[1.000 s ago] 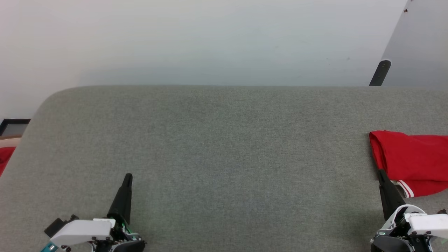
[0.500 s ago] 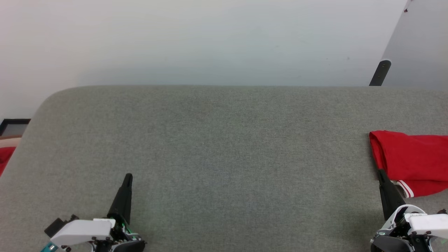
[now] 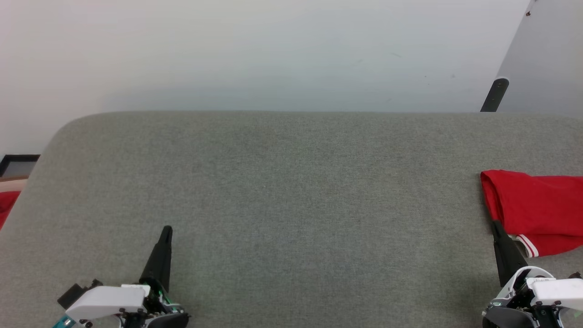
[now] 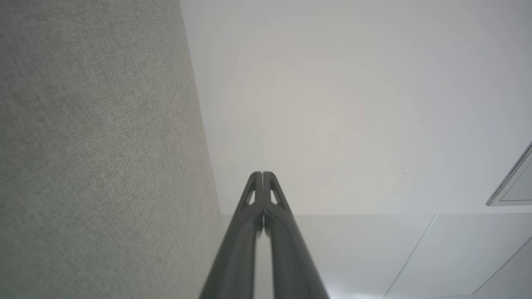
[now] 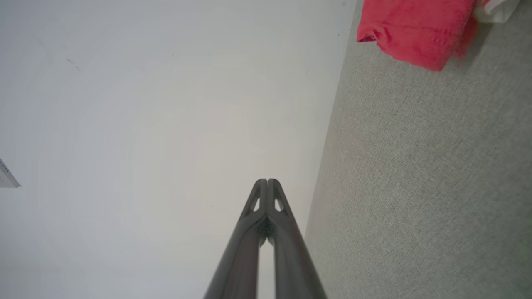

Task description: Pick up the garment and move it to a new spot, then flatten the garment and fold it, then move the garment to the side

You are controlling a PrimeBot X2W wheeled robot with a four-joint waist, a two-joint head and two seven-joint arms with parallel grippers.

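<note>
The red shirt [image 3: 537, 209] lies at the grey surface's [image 3: 291, 205] right side. In the head view the right gripper [image 3: 496, 224] overlaps its edge; the right wrist view shows them apart. That gripper and the left gripper [image 3: 167, 229] are clenched, empty.

The table [image 3: 291, 191] spreads across the middle, with the wall [image 3: 273, 54] behind its far edge. The shirt [image 3: 537, 209] lies on the table at the far right, running past the head view's right side. The right gripper [image 3: 495, 224] is over the near right, its tip at the shirt's near left edge; whether they touch cannot be told. The left gripper [image 3: 166, 229] is over the near left, well apart from the shirt. A post [image 3: 495, 94] stands behind the table's far right. A frame [image 3: 18, 164] lies beyond the table's left edge.
</note>
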